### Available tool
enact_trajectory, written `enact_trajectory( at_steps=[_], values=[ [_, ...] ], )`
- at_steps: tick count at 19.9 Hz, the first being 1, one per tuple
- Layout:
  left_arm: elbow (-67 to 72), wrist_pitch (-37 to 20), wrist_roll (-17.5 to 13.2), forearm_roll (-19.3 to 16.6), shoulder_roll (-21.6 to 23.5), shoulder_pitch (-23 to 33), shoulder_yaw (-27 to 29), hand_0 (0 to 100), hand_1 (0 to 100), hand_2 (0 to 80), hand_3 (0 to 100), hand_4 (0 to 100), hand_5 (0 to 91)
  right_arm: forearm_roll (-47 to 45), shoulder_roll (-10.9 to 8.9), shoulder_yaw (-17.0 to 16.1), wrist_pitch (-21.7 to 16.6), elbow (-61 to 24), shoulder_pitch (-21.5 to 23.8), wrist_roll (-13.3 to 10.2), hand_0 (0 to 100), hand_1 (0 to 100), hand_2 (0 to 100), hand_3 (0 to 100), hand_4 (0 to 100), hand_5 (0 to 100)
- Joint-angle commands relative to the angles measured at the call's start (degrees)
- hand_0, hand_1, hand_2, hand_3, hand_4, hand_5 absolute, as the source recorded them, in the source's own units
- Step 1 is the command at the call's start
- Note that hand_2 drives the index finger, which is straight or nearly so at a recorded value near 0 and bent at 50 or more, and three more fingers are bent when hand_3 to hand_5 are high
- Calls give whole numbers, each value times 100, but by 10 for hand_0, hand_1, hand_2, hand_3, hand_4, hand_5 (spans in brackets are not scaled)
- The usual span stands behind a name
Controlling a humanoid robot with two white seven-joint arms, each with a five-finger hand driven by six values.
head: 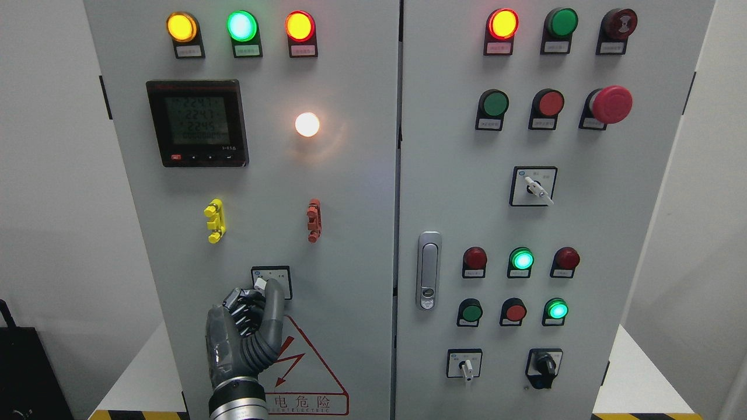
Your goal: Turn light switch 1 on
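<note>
**Colours Across the Grey Cabinet**

The cabinet was pale grey. Along its top left glowed an amber lamp, a green lamp and a red-rimmed amber lamp. The meter was black with a grey-green screen, beside a warm white light. Below sat a yellow clip and a red clip. The left hand was dark grey, over a red-outlined warning triangle. The emergency button was red.

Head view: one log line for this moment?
left hand: fingers on rotary switch | white lamp: lit | right hand: not in view
</note>
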Motion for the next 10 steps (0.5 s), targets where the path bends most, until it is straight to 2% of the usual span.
enact_trajectory(
  at_steps=[1,10],
  values=[
    [4,3,2,2,4,19,-1,558,395,629,973,942,837,0,-7,2,-4,0,0,5,0,0,0,0,0,0],
    [22,3,2,2,4,19,-1,380,365,643,973,942,837,0,2,2,5,0,0,5,0,0,0,0,0,0]
  ],
)
